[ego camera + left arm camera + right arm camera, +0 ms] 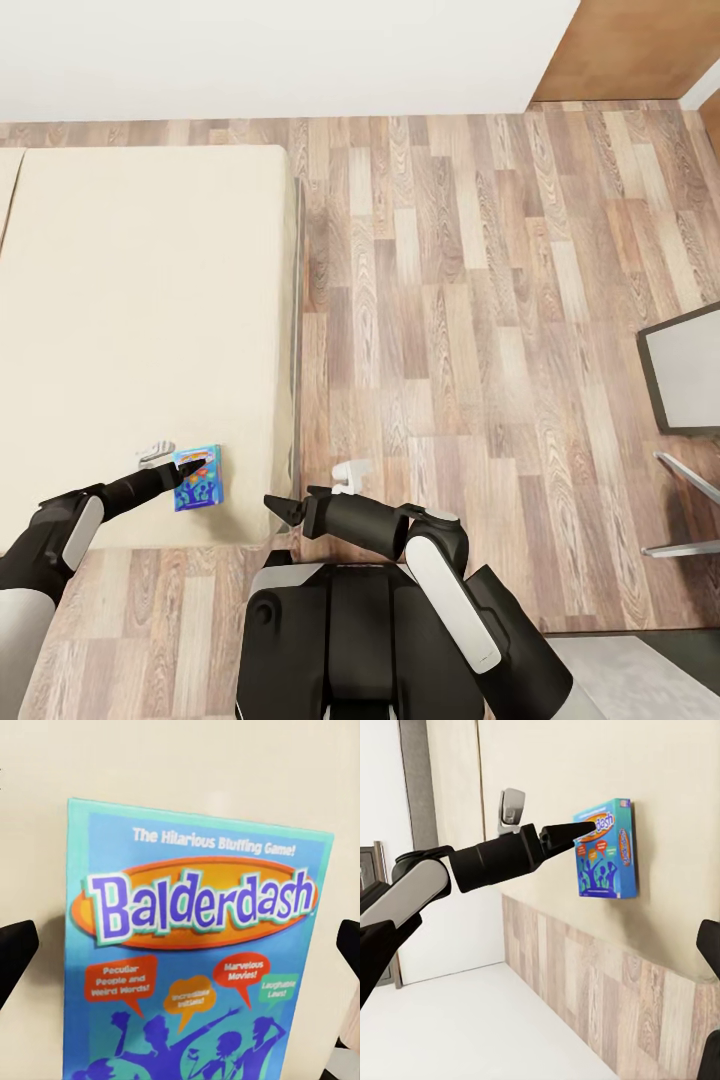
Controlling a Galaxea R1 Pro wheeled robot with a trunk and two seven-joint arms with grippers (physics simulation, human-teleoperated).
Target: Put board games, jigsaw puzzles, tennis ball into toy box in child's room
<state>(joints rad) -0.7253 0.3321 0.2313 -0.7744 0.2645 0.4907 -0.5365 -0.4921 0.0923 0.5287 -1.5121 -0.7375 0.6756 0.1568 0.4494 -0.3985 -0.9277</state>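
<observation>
One board game, a blue "Balderdash" box (199, 479), lies flat on the cream bed (130, 300) near its front right corner. My left gripper (190, 472) reaches over the box's left edge. In the left wrist view the box (199, 945) sits large between the spread black fingertips (15, 956), so the left gripper (180, 949) is open and holds nothing. The right wrist view has the box (606, 849) with the left gripper (585, 831) over its face. My right gripper (283, 507) hangs open just off the bed's front corner, empty.
Wood-plank floor (450, 300) stretches to the right of the bed. A light grey surface with a dark rim (685, 380) and thin metal legs (685, 500) stand at the right edge. A white wall (280, 50) runs along the back, with a brown panel (630, 45) at the corner.
</observation>
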